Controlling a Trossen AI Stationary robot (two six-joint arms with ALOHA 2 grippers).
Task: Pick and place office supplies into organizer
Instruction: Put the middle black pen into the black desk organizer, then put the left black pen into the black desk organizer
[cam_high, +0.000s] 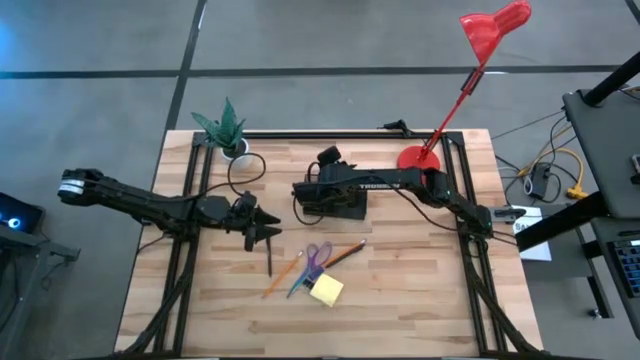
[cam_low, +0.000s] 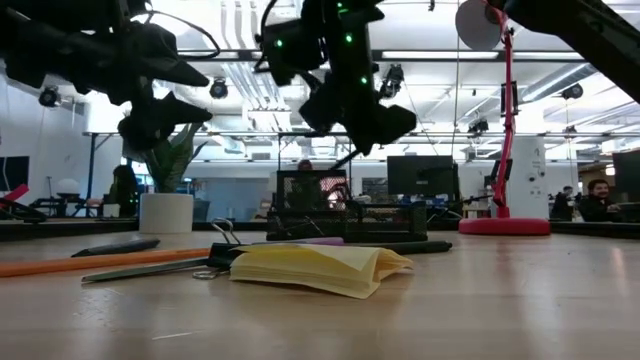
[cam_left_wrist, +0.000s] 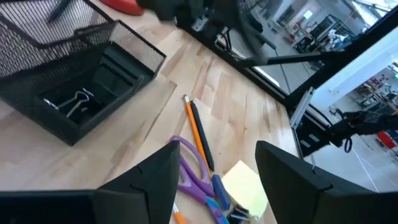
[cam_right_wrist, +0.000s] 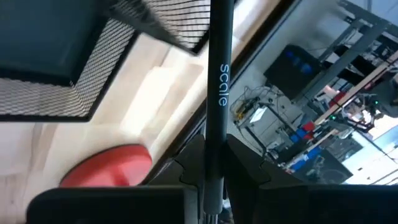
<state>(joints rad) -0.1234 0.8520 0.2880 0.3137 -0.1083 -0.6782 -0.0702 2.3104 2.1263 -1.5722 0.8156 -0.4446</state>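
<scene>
Tabletop (cam_high: 420, 300): pale wood planks, dark frame rails.
Room: open hall, ceiling lights, monitors, people seated far behind.
Organizer (cam_high: 335, 200): black wire mesh, boxy, mid-tabletop; binder clip (cam_left_wrist: 74, 102) inside.
Right gripper (cam_right_wrist: 214, 168): above organizer, pinching slim dark pen (cam_right_wrist: 219, 87).
Left gripper (cam_left_wrist: 214, 180): spread, beside organizer.
Scissors (cam_high: 316, 262), pencils (cam_high: 282, 274), sticky-note pad (cam_high: 327, 290): in front of organizer.

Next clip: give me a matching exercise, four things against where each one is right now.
Things:
1. dark pen
2. binder clip
3. sticky-note pad
4. potted plant

Places:
A. far left corner of the table
B. inside the organizer
C. clamped in the right gripper
D. on the table beside the scissors

Pairs: 1-C, 2-B, 3-D, 4-A
</scene>
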